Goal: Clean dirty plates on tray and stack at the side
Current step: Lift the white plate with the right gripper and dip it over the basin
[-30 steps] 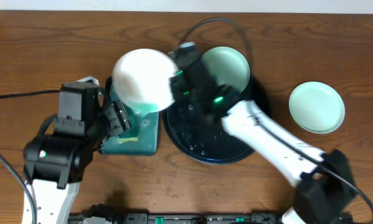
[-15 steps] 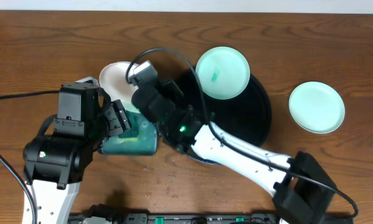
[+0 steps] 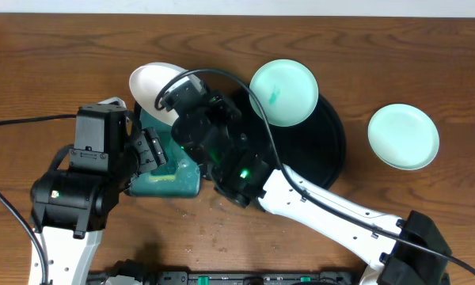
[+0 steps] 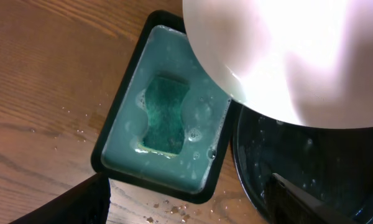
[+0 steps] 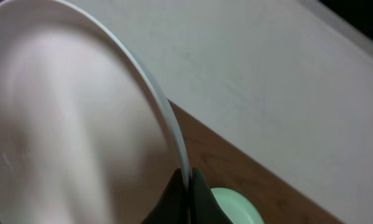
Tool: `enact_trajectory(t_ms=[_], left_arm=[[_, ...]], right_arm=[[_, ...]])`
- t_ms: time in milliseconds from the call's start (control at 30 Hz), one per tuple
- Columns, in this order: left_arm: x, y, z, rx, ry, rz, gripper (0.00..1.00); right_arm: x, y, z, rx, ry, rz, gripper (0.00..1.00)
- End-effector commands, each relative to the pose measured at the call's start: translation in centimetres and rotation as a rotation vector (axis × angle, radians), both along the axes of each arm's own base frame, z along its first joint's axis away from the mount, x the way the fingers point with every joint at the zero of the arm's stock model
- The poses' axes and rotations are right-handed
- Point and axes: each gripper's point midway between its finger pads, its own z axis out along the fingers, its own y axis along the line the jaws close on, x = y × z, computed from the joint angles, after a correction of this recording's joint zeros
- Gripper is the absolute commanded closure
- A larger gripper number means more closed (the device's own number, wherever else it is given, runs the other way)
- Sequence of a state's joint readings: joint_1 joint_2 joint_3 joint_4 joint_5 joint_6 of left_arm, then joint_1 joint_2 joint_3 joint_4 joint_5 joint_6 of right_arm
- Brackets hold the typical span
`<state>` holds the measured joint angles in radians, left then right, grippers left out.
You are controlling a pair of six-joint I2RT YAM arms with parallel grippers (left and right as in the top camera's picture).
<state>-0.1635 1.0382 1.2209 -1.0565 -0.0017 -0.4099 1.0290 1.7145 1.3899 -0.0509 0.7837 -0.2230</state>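
A small round plate [image 3: 152,81], glossy and glare-white, was held tilted in the air over the far end of a dark rectangular tub [image 3: 182,180], just left of the round black tray [image 3: 329,162]. From overhead it read as a flattened oval with its long axis running left to right. The right wrist camera saw it broad face on, its curved rim sweeping down to the right gripper [image 5: 188,182], whose two dark fingers were pinched tight on that rim. Glare hid whether its centre was smeared.

A second plate [image 3: 283,93], pale mint with a small teal smear at its centre, lay at the tray's far edge. A third plate [image 3: 403,136], mint and plain, sat on the wooden table [image 3: 63,55], apart to the tray's right.

The tub held milky teal liquid and a green sponge [image 4: 165,116]. The left gripper [image 4: 189,182] hung above it, jaws spread wide, holding nothing. Droplets speckled the tray's wet floor.
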Motion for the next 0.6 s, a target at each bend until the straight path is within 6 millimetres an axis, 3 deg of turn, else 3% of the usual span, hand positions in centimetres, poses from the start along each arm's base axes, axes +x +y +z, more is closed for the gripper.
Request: enact_trajectory(t_ms=[0,567], left_arm=[[0.1,0.1,0.3,0.005,-0.005,-0.006,0.2],[0.1,0.1,0.3,0.005,-0.004,-0.006,0.2]], right_arm=[[-1.1,0.2,2.2,-0.051,-0.061,0.01,0.99],[-1.9,0.5,3.2,-0.068,-0.106,-0.006,0.99]])
